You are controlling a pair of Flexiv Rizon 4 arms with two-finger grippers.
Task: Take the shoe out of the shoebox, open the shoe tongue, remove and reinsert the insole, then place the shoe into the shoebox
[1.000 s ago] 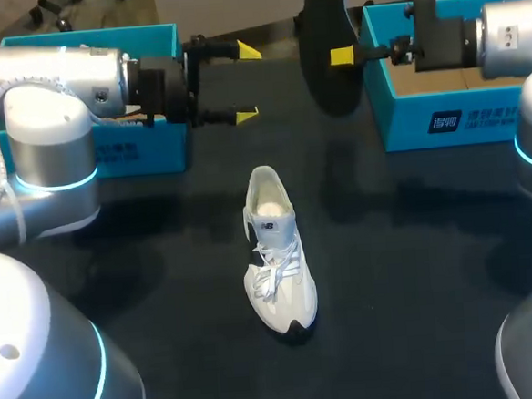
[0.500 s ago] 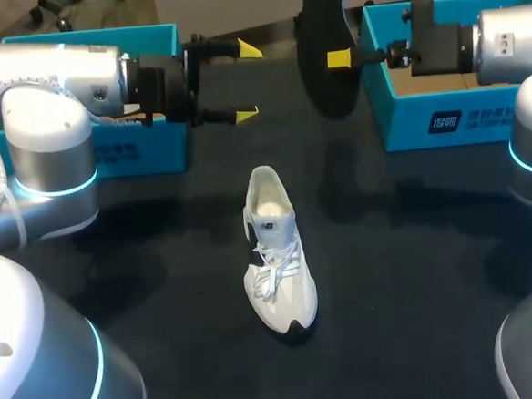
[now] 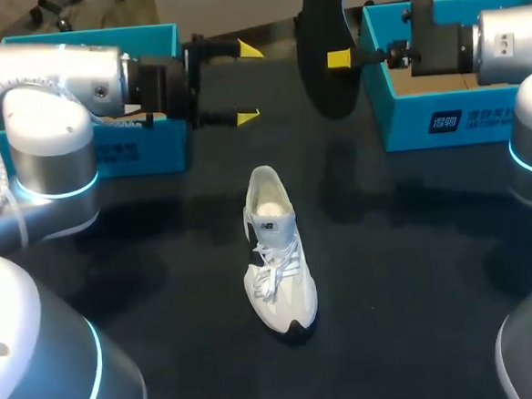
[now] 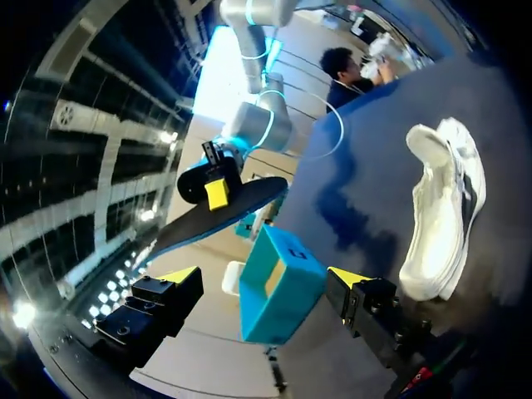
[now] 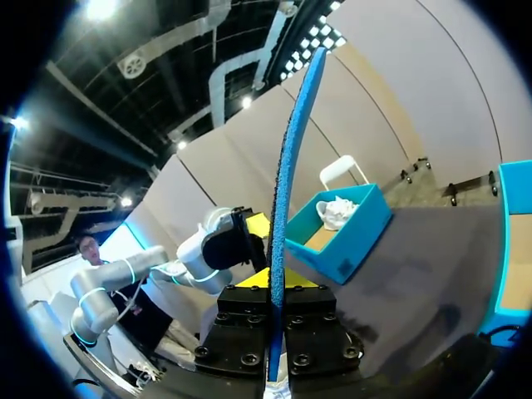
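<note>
Furniture: one table [image 3: 417,271], its top black, filling nearly the whole head view.
Surface: smooth, slightly glossy, carrying soft dark shadows.
Far edge: straight, seen in the head view.

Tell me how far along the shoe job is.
Done: the white lace-up sneaker stands on the table, its dark flat insole removed. In hand: the right gripper is shut on that insole, held aloft; the left gripper is open, empty. Left: reinsert the insole, then put the sneaker into a teal cardboard shoebox.
</note>
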